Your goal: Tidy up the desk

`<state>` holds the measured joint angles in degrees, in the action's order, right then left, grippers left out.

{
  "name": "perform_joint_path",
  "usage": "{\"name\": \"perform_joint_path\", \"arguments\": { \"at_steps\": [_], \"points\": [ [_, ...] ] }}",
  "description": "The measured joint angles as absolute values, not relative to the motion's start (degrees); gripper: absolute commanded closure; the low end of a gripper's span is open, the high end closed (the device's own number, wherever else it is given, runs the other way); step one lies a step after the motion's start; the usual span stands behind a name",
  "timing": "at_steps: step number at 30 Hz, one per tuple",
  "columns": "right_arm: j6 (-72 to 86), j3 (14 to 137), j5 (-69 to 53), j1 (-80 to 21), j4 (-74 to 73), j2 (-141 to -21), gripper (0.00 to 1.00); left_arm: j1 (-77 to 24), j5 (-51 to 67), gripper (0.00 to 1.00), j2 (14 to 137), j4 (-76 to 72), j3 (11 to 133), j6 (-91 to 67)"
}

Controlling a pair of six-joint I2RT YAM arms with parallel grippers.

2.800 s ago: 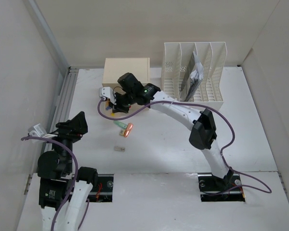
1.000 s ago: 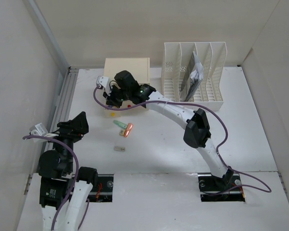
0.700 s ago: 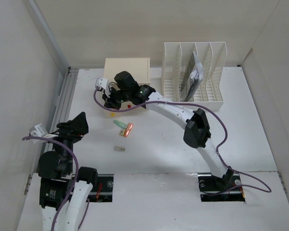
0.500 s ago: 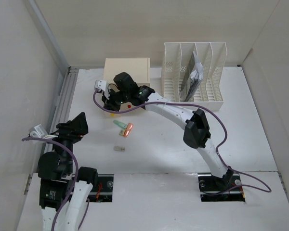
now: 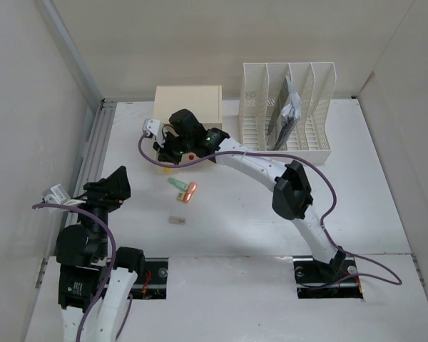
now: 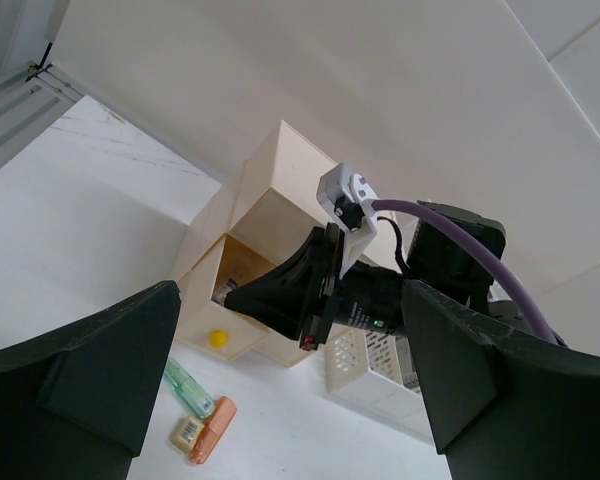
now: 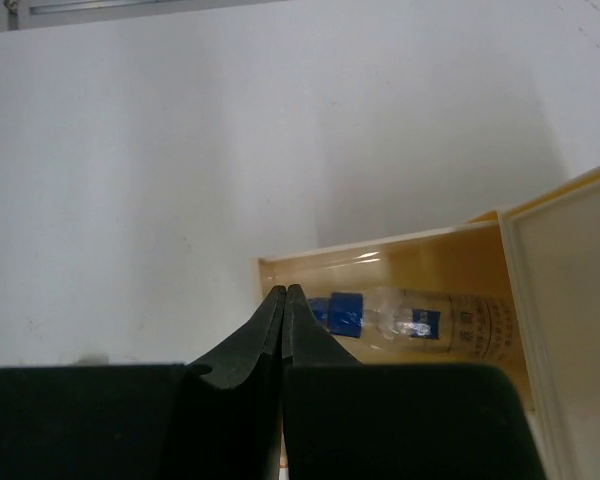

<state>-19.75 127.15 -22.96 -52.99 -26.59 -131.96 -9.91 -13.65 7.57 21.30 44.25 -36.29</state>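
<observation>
The desk (image 5: 235, 214) is a large white tabletop. My right gripper (image 5: 164, 151) is shut and empty, its tips (image 7: 283, 292) over the open drawer (image 7: 380, 262) of the cream drawer box (image 5: 187, 103). A clear bottle with a blue cap (image 7: 400, 320) lies in the drawer. The drawer front carries a yellow knob (image 5: 165, 169). A green highlighter (image 5: 176, 184) and an orange highlighter (image 5: 191, 191) lie in front of it. My left gripper (image 5: 110, 187) is open and empty, raised at the near left. In its wrist view its jaws (image 6: 288, 290) stand wide apart.
A white slotted file rack (image 5: 289, 107) at the back right holds dark papers (image 5: 284, 117). A small beige piece (image 5: 175, 220) lies near the desk's middle. Pale walls stand on three sides. A metal rail (image 5: 93, 153) runs along the left edge.
My right gripper has moved a little left over the open drawer. The left arm has barely moved. The highlighters have not moved.
</observation>
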Motion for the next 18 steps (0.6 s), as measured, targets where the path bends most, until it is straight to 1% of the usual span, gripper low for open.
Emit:
{"name": "perform_joint_path", "arguments": {
  "at_steps": [4, 9, 12, 15, 18],
  "points": [
    [-20.84, 126.58, -24.84, -52.90, -26.55, -131.90, 1.00, -9.91, -13.65, 0.09, 7.57, 21.30, 44.25, -36.29],
    [-23.94, 126.58, -35.07, -52.66, -28.86, -130.96, 1.00, -9.91, -13.65, 0.09, 7.57, 21.30, 44.25, -36.32],
    [-25.96, 126.58, -39.03, -52.97, -30.89, -130.39, 1.00, -9.91, -13.65, 0.09, 7.57, 21.30, 44.25, -36.29],
    [-27.09, 126.58, -39.16, -53.28, -32.14, -130.08, 1.00, -9.91, -13.65, 0.09, 7.57, 21.30, 44.25, -36.29],
    [-27.44, 126.56, -35.46, -53.71, -32.93, -130.06, 1.00, -9.91, -13.65, 0.09, 7.57, 21.30, 44.25, -36.29]
  ]
}}
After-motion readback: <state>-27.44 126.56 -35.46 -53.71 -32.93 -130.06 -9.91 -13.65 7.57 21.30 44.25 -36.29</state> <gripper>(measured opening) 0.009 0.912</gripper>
